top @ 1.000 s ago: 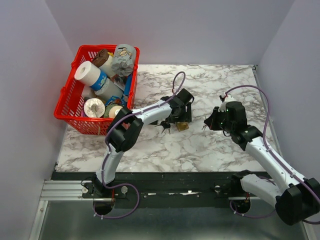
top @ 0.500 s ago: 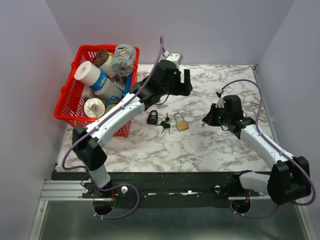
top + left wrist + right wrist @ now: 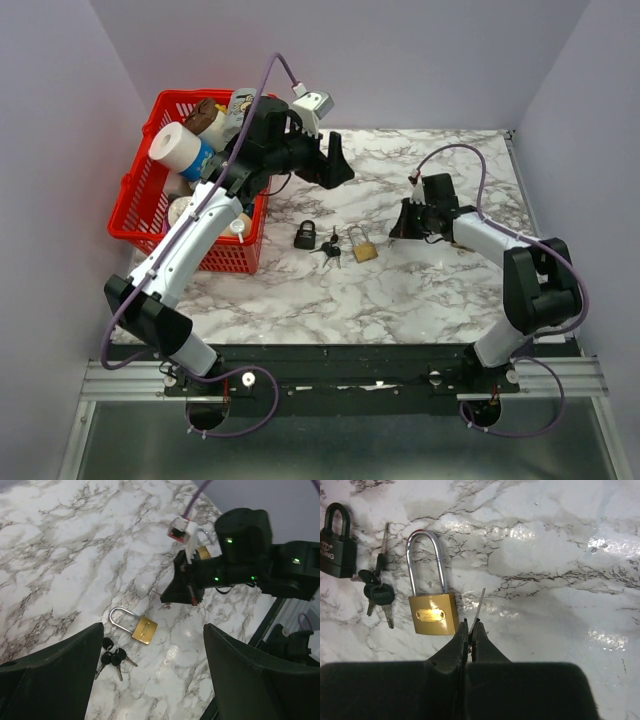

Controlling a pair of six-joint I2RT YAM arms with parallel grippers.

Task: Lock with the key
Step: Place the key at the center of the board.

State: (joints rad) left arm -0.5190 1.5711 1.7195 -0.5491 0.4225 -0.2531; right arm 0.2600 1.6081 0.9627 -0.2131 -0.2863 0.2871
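A brass padlock (image 3: 432, 612) (image 3: 363, 247) lies flat on the marble table, its silver shackle pointing away from my right gripper. My right gripper (image 3: 471, 625) (image 3: 403, 228) is shut on a thin silver key (image 3: 479, 604). The key's blade sticks out just right of the padlock's body, apart from it. A black padlock (image 3: 337, 550) (image 3: 305, 236) and a bunch of black-headed keys (image 3: 377, 592) (image 3: 328, 252) lie left of the brass one. My left gripper (image 3: 155, 670) (image 3: 330, 165) hangs open high above them, holding nothing.
A red basket (image 3: 140, 215) full of packages stands at the back left, beside the left arm. The table's right side ends at a wall. In the left wrist view a brass thing with a silver loop (image 3: 202, 550) shows behind the right wrist.
The left arm has risen from the padlocks and swung back toward the basket. The right gripper has moved left, closer to the brass padlock, still holding the key.
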